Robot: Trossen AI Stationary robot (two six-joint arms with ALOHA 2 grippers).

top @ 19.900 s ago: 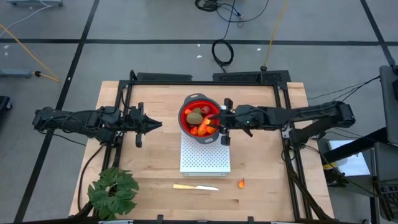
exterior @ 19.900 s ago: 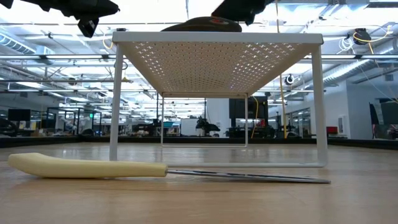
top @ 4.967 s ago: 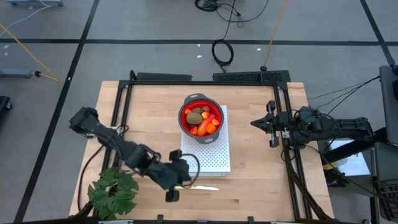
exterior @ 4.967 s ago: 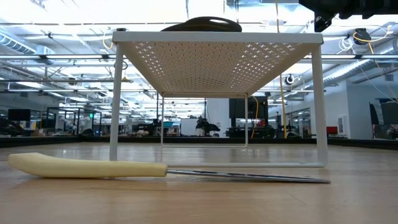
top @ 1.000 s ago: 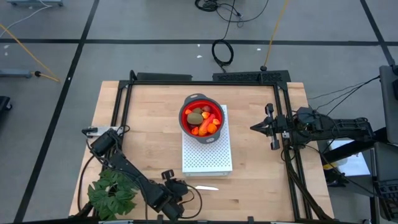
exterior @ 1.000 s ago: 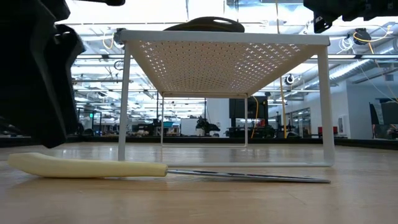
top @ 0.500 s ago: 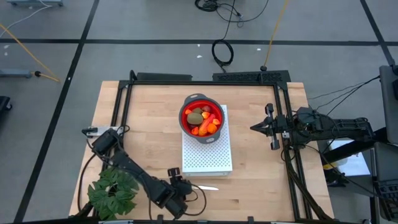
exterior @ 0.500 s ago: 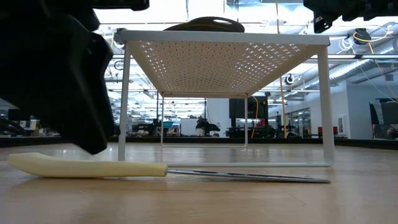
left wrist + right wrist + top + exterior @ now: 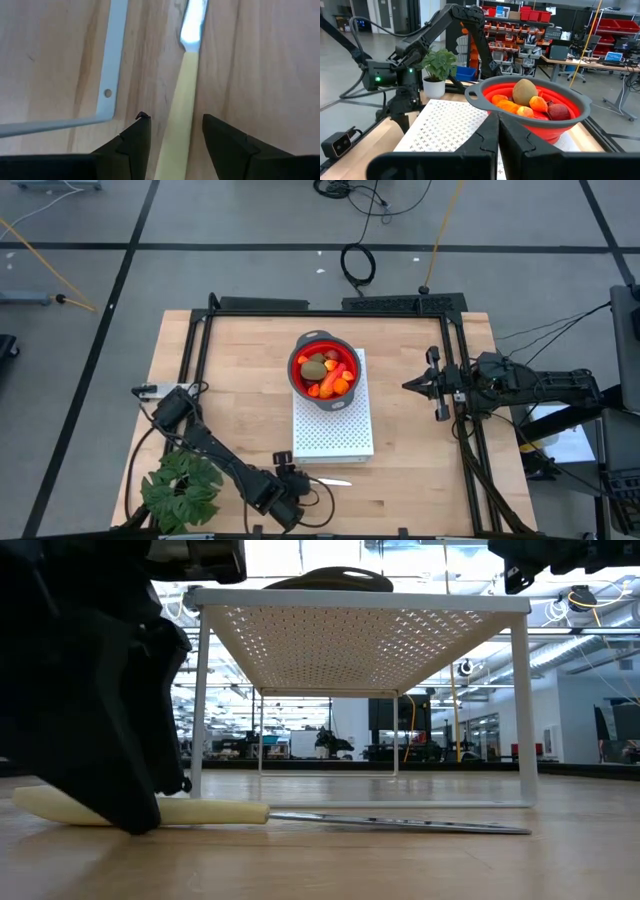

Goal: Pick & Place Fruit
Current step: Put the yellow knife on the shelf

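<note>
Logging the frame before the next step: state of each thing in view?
Left gripper: open, fingers astride the knife handle.
Right gripper: shut, empty, at the table's right edge.
Knife: flat on the table.
Red bowl: on the white rack, holding the fruit.
Plant: upright.

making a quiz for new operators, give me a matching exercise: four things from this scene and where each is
Things:
1. fruit
2. knife
3. plant
4. right gripper

Places:
A. near left corner of the table
B. hanging by the table's right edge
C. in the red bowl on the white rack
D. on the wood, handle between the left gripper jaws

Pairs: 1-C, 2-D, 3-A, 4-B
</note>
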